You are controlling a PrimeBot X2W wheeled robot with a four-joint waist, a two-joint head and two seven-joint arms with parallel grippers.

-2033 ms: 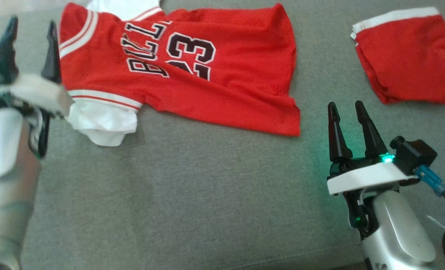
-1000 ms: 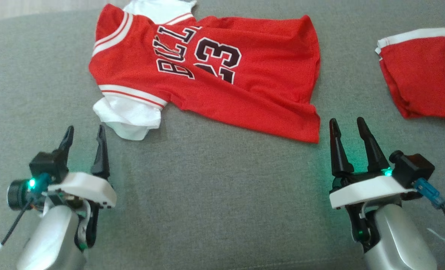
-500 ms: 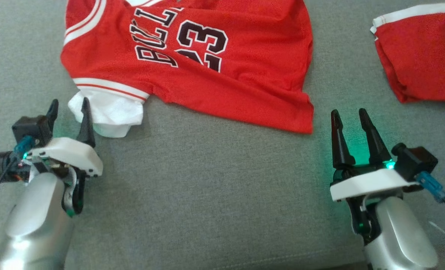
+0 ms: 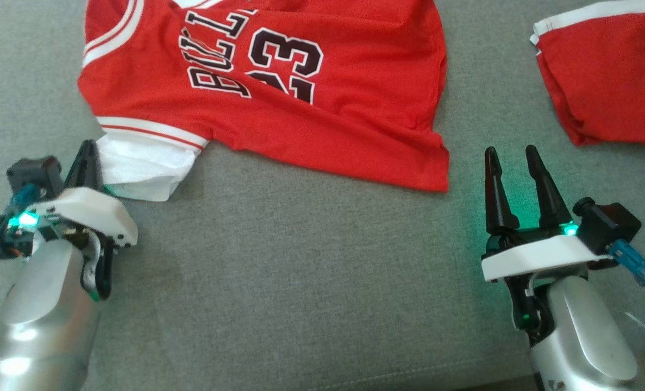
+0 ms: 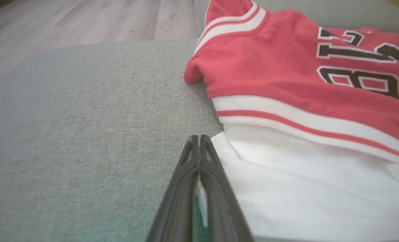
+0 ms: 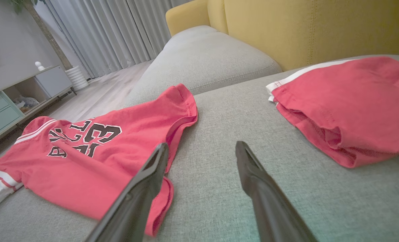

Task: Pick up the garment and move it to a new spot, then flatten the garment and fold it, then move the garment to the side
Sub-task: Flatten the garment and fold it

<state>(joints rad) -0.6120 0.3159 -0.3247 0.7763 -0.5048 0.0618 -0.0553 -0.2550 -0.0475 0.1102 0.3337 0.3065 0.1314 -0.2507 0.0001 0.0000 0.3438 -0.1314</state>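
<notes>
The red jersey [image 4: 279, 92], lettered in black and white with a 23 and trimmed in white stripes, lies spread on the grey sofa cushion [image 4: 300, 271], its white sleeve [image 4: 143, 165] pinched at the edge by the closed left gripper [image 4: 88, 155], while the right gripper [image 4: 511, 155] stands parted near its hem.

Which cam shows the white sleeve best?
Left wrist view: the white sleeve lies close and large, its edge pinched in the left gripper. Head view shows it small beside that gripper; right wrist view, just an edge sliver.
</notes>
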